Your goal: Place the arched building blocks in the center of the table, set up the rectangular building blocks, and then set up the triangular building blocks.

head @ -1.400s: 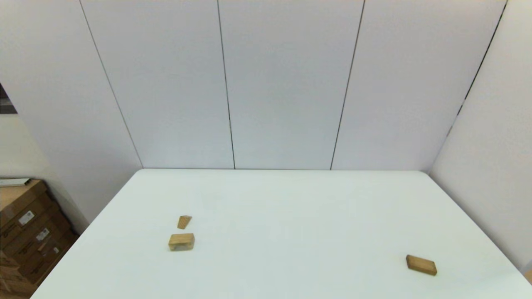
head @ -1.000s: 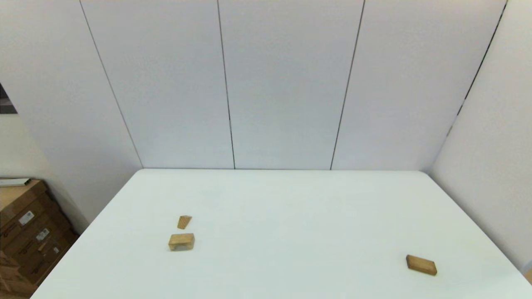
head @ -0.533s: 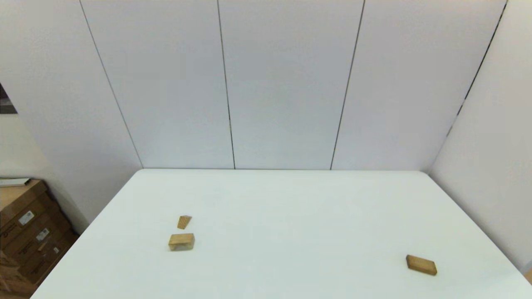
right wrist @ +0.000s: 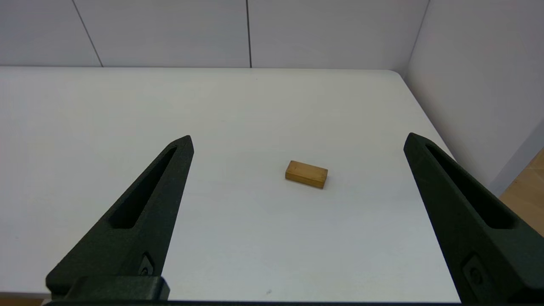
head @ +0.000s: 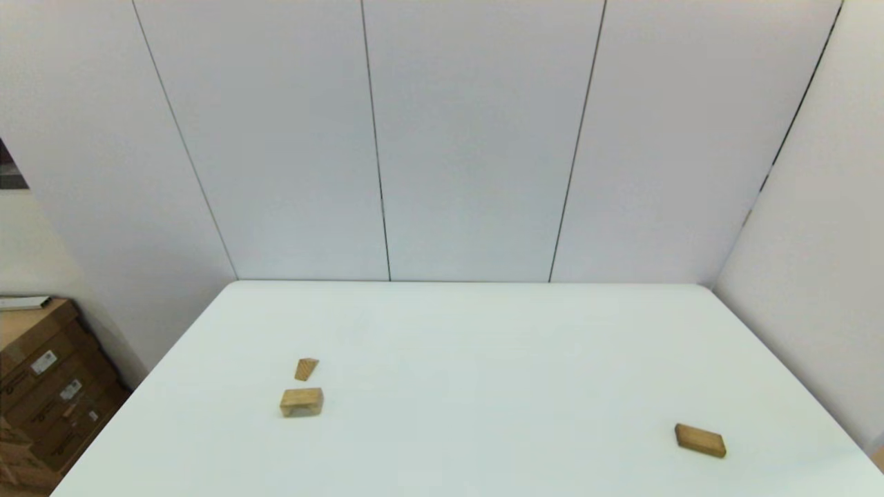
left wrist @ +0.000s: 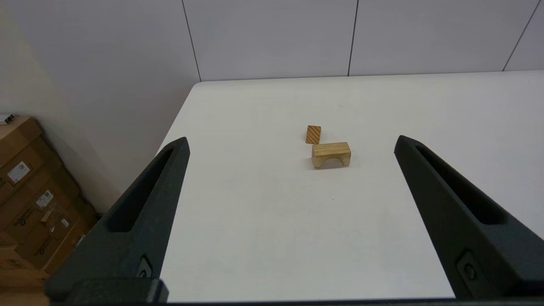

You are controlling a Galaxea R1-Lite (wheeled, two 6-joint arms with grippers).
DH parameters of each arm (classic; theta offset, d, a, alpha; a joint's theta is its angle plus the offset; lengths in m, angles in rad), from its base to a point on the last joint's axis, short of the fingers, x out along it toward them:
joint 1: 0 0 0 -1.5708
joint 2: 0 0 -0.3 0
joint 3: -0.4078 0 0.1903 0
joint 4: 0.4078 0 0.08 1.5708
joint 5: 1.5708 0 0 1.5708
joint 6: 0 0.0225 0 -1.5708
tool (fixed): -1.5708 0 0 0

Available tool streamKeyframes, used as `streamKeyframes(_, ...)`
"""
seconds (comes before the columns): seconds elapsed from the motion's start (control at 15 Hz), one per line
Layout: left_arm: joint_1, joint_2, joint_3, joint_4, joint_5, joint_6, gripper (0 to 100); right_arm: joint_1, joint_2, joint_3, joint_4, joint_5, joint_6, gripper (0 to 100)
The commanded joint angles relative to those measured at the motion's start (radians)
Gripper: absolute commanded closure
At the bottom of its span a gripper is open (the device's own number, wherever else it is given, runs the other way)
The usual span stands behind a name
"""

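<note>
The arched block lies on the left part of the white table, its pale hollow facing the near edge. Just behind it sits the small triangular block. The flat rectangular block lies alone at the near right. Neither arm shows in the head view. My left gripper hangs open, well short of the arched block, nothing between its fingers. Open too, my right gripper is held back from the rectangular block.
Grey wall panels close off the table at the back and on the right. Stacked cardboard boxes stand on the floor past the table's left edge. The white tabletop stretches between the two groups of blocks.
</note>
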Motion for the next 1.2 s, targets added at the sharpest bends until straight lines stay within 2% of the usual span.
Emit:
streamKeyframes(0.07,0.001,0.001,-0.005,0.0,0.005,0.002,0,0.0,0.001,-0.001,0.0,0.0,0.0,0)
streamKeyframes(0.2,0.001,0.035,-0.118,0.049,0.011,-0.004,0,0.0,0.001,-0.001,0.0,0.0,0.0,0)
streamKeyframes(0.27,0.001,0.153,-0.233,0.11,0.013,-0.019,0,0.0,0.0,0.001,0.0,0.0,0.0,0)
streamKeyframes(0.53,0.001,0.754,-0.568,0.115,0.007,-0.111,0,0.0,0.001,0.001,0.0,0.0,0.0,0)
streamKeyframes(0.73,-0.022,1.144,-0.64,0.115,-0.058,-0.096,0,0.0,0.001,0.001,0.0,0.002,0.0,0)
streamKeyframes(0.8,-0.034,1.233,-0.643,0.116,-0.089,-0.054,0,0.0,0.0,0.001,0.0,0.0,0.0,0)
streamKeyframes(0.93,-0.038,1.353,-0.634,0.125,-0.118,0.145,0,0.0,0.0,-0.001,0.0,0.0,0.0,0)
streamKeyframes(1.13,-0.068,1.448,-0.637,0.21,-0.193,0.441,0,0.0,0.001,0.001,0.0,0.0,0.0,0)
streamKeyframes(1.2,-0.07,1.462,-0.64,0.217,-0.199,0.476,0,0.0,0.0,0.001,0.0,0.0,0.0,0)
